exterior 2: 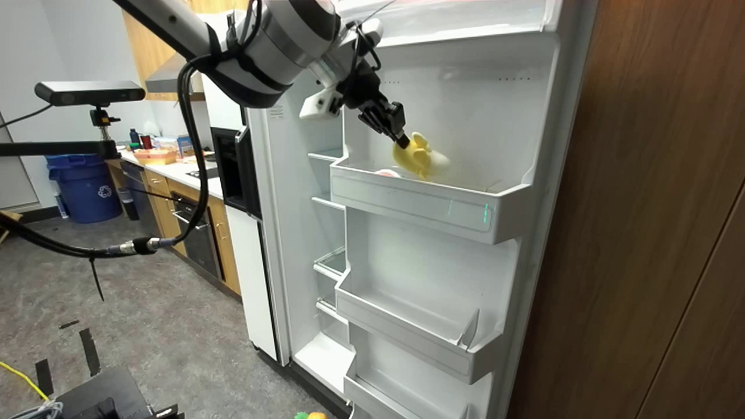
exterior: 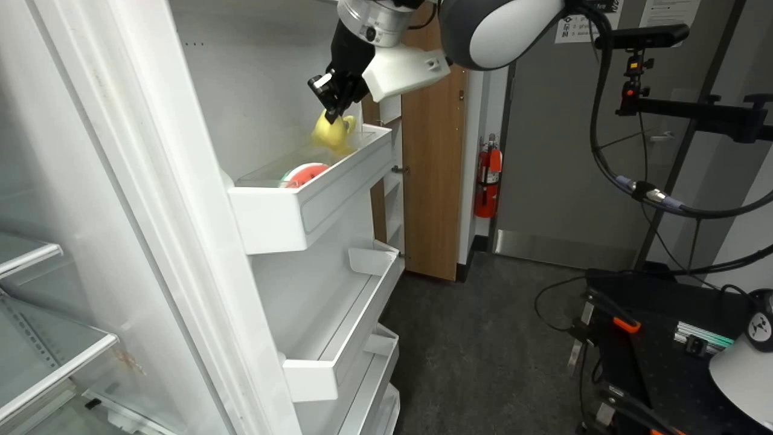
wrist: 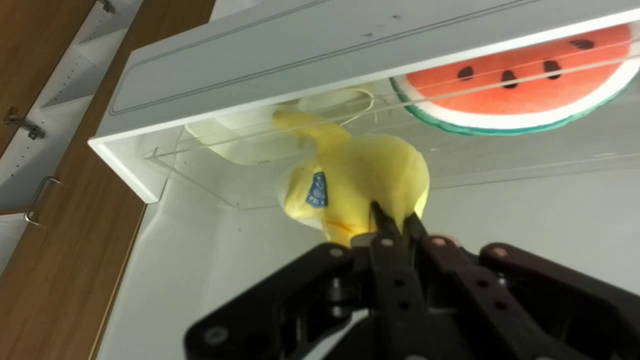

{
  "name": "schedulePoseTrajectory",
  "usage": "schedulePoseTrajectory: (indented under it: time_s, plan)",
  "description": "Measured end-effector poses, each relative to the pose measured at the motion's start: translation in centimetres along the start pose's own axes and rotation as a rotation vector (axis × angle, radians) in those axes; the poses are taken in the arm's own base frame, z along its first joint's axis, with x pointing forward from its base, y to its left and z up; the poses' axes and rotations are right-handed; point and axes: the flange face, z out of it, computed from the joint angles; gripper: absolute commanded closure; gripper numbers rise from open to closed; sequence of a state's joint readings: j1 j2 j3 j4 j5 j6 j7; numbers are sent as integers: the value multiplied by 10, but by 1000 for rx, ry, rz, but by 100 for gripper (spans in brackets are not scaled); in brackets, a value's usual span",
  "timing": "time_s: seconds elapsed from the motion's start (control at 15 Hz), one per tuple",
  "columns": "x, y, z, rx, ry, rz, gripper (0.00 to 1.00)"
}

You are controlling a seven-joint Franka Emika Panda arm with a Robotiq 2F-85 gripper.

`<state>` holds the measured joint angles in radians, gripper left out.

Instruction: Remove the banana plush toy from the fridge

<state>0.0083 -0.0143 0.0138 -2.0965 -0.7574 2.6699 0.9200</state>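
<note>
The banana plush toy [wrist: 367,170] is pale yellow with a blue label. It shows in both exterior views [exterior: 330,130] [exterior 2: 412,158]. My gripper [wrist: 395,212] is shut on it, with a fold of cloth pinched between the black fingertips. The gripper also shows in both exterior views [exterior: 332,116] [exterior 2: 403,142], pointing down at the top door bin. The toy hangs at that bin, its lower end at rim level or slightly inside; I cannot tell if it touches the bin. The white fridge [exterior: 269,220] has its door open; its top bin's front also shows in an exterior view [exterior 2: 419,201].
A red watermelon item [wrist: 520,95] lies in the same bin. A pale shape [wrist: 240,142] is in the bin near the toy, unclear. More door bins [exterior 2: 407,337] are below. A wooden cabinet [exterior: 432,181] stands beside the door. Cables [exterior: 598,109] hang from the arm.
</note>
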Motion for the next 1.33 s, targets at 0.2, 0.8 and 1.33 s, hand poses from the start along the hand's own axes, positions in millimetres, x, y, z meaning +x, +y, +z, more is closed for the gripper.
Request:
schedulePoseTrajectory:
  time_s: [0.2, 0.8, 1.33]
  plan:
    - [-1, -5, -23, 19, -52, 15, 99]
    - [-8, -5, -93, 60, -162, 21, 99]
    - [-49, -7, -132, 73, -254, -86, 99]
